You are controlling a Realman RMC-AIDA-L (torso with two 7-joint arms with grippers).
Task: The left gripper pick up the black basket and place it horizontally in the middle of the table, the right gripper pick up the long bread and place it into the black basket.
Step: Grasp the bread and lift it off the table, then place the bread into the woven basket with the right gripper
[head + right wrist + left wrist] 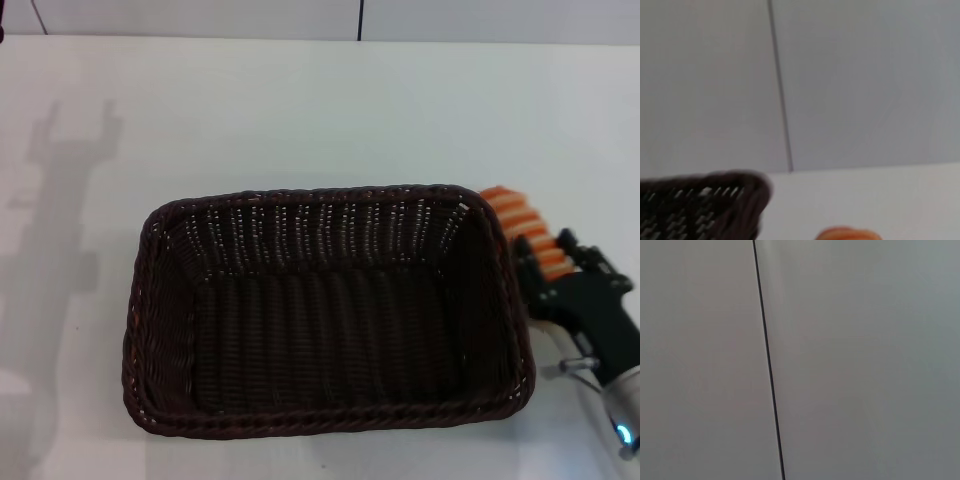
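While the black basket (325, 310) sits lengthwise mid-table (300, 110), dark woven wicker with a braided rim, I see at its three o'clock the right gripper (550, 275) closing on the orange-striped cream long bread (525, 230).

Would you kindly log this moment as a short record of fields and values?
basket: the black basket lies lengthwise across the middle of the table, empty
bread: the long bread is outside the basket, by its right end
right pincer: the right gripper is at the bread, by the basket's right rim
left pincer: the left gripper is out of view
stage: bread not yet in basket
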